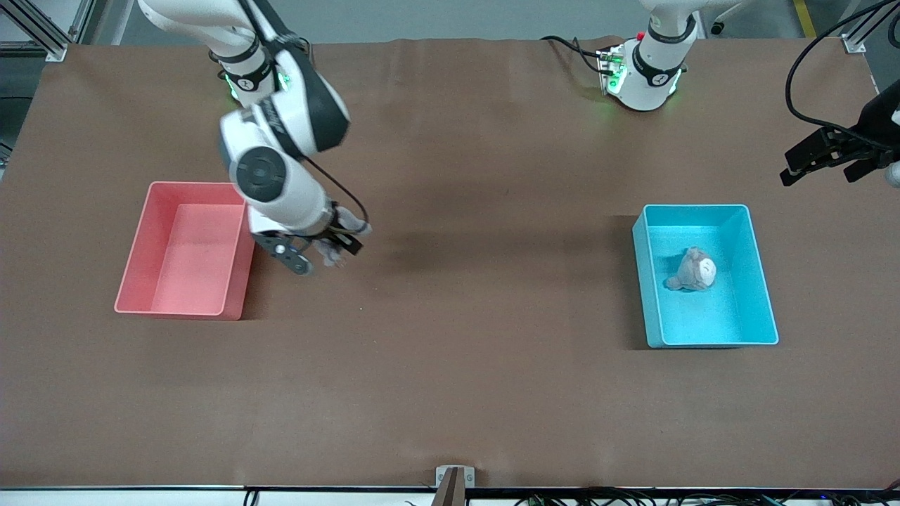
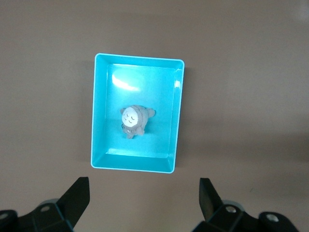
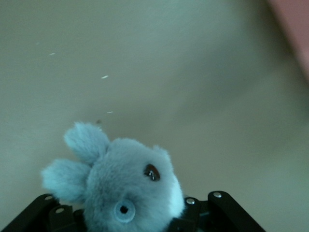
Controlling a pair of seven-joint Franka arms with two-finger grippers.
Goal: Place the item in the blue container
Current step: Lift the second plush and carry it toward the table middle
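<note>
A fluffy grey-blue plush toy (image 3: pixel 125 188) with a dark eye sits between the jaws of my right gripper (image 1: pixel 329 253), which is shut on it. That gripper hangs over bare table just beside the pink bin (image 1: pixel 133 260). The blue container (image 1: pixel 696 208) stands toward the left arm's end of the table. A small grey plush with a white face (image 1: pixel 695 269) lies in it. My left gripper (image 1: pixel 823 158) is high over the table beside the blue container (image 2: pixel 140 57), open, with nothing between its fingers (image 2: pixel 77 198).
The pink bin holds nothing that I can see, and its edge shows in the right wrist view (image 3: pixel 294 24). Brown table stretches wide between the two bins. A small bracket (image 1: pixel 453 478) sits at the table's front edge.
</note>
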